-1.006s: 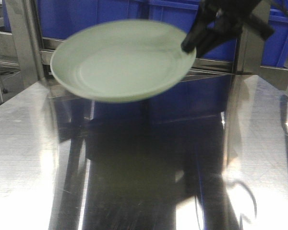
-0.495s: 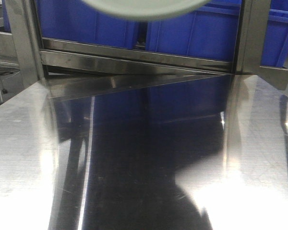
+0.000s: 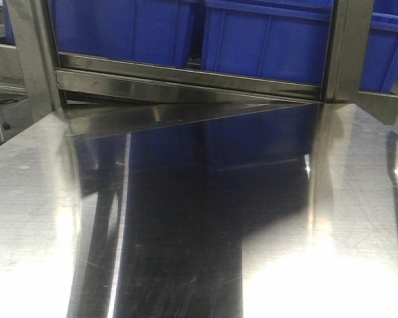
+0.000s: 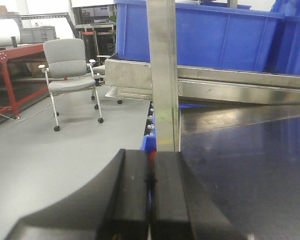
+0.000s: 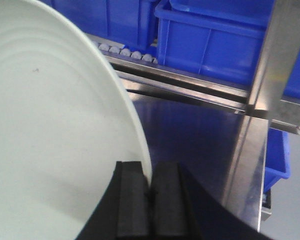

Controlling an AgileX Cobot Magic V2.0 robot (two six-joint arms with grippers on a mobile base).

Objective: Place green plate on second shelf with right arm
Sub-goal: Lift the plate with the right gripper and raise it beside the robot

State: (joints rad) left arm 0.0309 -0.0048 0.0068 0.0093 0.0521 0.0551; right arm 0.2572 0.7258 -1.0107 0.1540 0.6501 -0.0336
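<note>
Bright glare patches on the steel surface (image 3: 358,278); dark reflection down its middle. Front view soft. Plate (image 5: 50,125) washed out, near-overexposed.

Pale green plate (image 5: 50,135), faint concentric rings; rim pinched in right claw (image 5: 151,192)

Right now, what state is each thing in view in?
green plate: gripped at its rim, held off the steel table, not on a shelf.
right end effector: shut on the green plate's rim.
left end effector: shut, holding nothing.
blue bins: sitting in the steel rack.
office chair: upright, unoccupied.
</note>
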